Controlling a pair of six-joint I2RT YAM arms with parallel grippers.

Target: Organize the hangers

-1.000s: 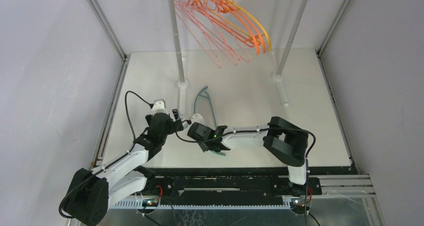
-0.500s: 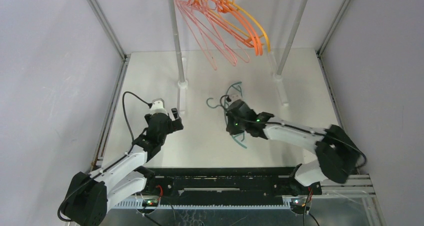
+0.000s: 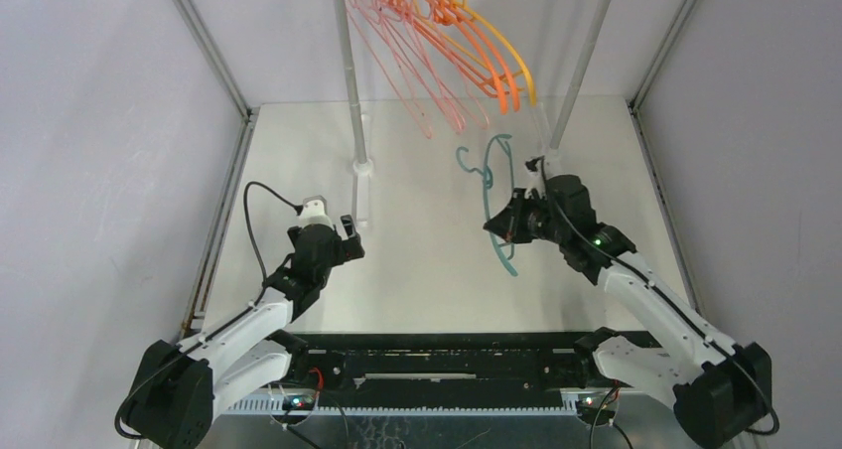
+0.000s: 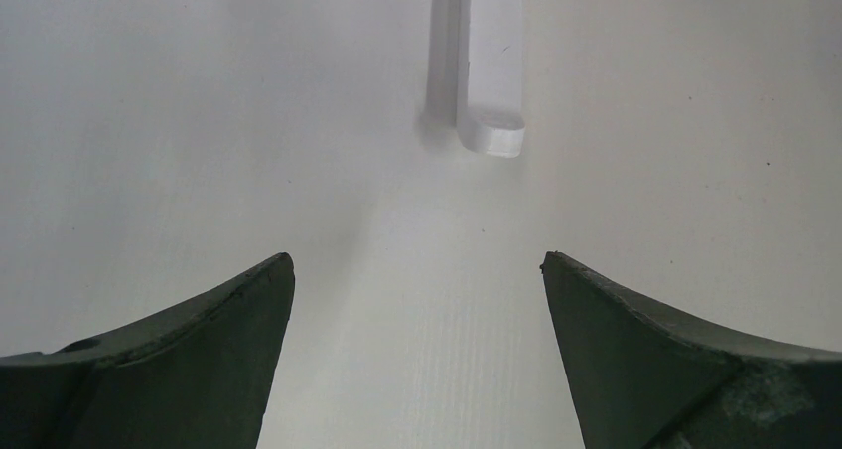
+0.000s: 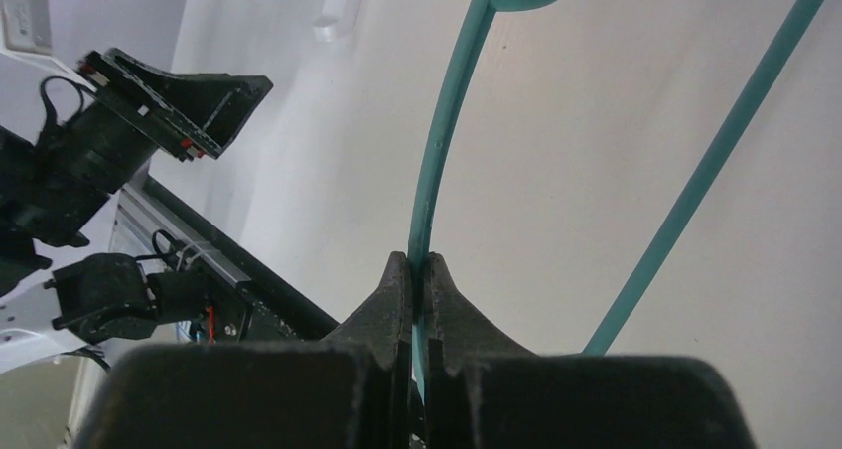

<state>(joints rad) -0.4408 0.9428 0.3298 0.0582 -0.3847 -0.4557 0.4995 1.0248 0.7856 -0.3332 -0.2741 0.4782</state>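
Observation:
My right gripper (image 3: 508,225) (image 5: 417,262) is shut on the teal hanger (image 3: 493,186) (image 5: 452,121), holding it lifted above the table, hook end toward the rack. Thin pink hangers (image 3: 412,67) and thicker orange hangers (image 3: 482,47) hang on the rack's metal bar at the top of the top view. My left gripper (image 3: 350,232) (image 4: 417,260) stands open over bare table, nothing between its fingers, just short of the rack's white left foot (image 4: 491,121).
The rack's white poles (image 3: 350,81) (image 3: 581,67) rise from feet on the table (image 3: 298,151). Grey walls with metal frame rails close in both sides. A black rail (image 3: 447,345) runs along the near edge.
My right arm has swung from near the middle a little to the right, lifting the teal hanger off the table toward the rack. The left gripper has stayed almost still.

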